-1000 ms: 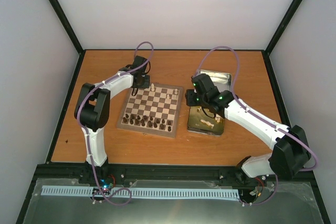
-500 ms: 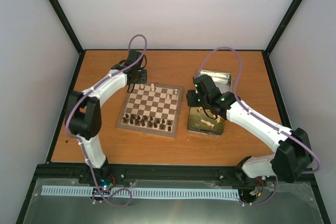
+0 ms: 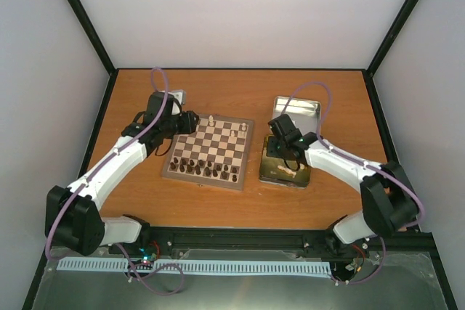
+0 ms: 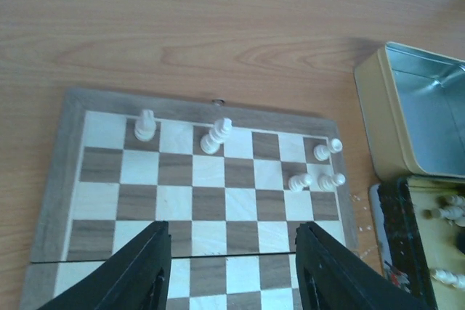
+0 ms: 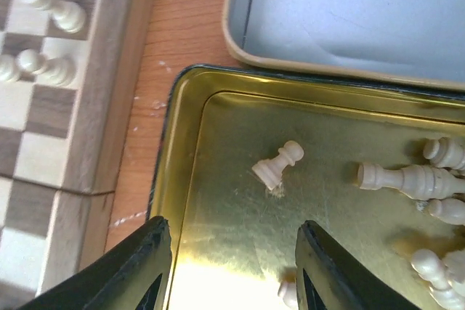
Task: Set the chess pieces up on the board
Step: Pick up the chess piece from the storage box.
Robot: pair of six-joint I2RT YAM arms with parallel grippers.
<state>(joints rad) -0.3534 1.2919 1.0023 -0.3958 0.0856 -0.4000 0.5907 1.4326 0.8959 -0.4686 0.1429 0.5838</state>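
Bases of both arms sit at the near table edge. The left arm's elbow now lies far lower and further left than a second ago, the arm stretched long toward the board. The right arm has folded in, its wrist lower than before.

Dark brown pieces fill the board's near rows, as earlier. Just right of the board lies the gold tin. The right gripper has dropped over it, jaws apart and nothing between them. A cream pawn lies on its side on the tin floor ahead of the fingers; more cream pieces lie at the tin's right side.

The left gripper hovers above the board's middle rows, pulled back from the far left corner where it stood a second ago. Its jaws stand apart and hold nothing.

Beyond them, five cream chess pieces stand on the two far rows: one near the left corner, one toward the middle, three clustered at the right end. The left-hand one keeps its earlier square.

Farthest, the silver tin rests on the table, touching the gold tin's far rim.
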